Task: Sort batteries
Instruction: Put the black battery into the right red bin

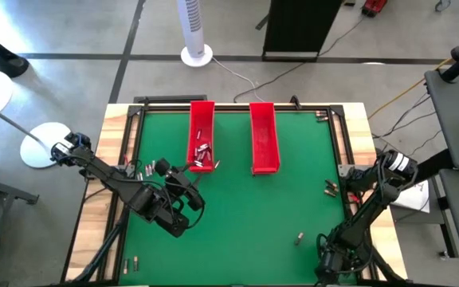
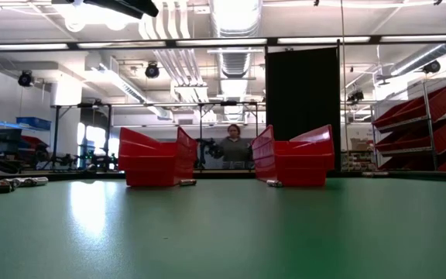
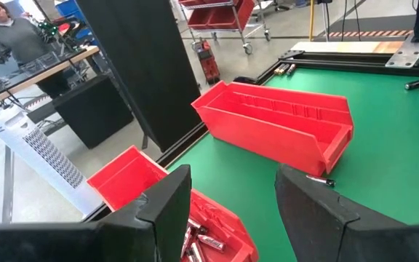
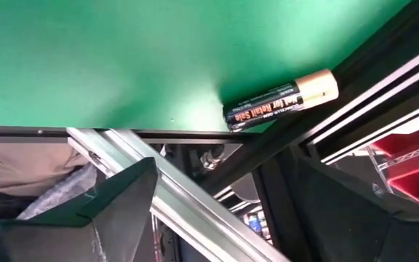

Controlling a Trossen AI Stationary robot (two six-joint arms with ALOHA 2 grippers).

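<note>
R gripper [image 1: 325,267]: near-right corner of the mat, over its near edge; fingers [image 4: 108,200] spread, holding nothing.
Battery [image 4: 281,100]: black w/ gold end, flat on the mat by the frame rail, just ahead of R gripper.
Loose batteries, near: one [image 1: 300,237] on the mat near-right; two [image 1: 130,261] at the near-left edge.
L gripper [image 1: 191,171]: centre-left, over near end of L tray; fingers [image 3: 169,211] apart, nothing between them.
Loose batteries, mid: cluster [image 1: 143,171] at left edge; few [image 1: 331,188] at right edge.
L tray [image 1: 202,131]: red, silvery batteries [image 1: 202,151] piled at its near end.
R tray [image 1: 264,135]: red, beside L tray; contents can't tell.
Mat [image 1: 245,215]: green.
Far: person [image 2: 234,146] beyond the table.
</note>
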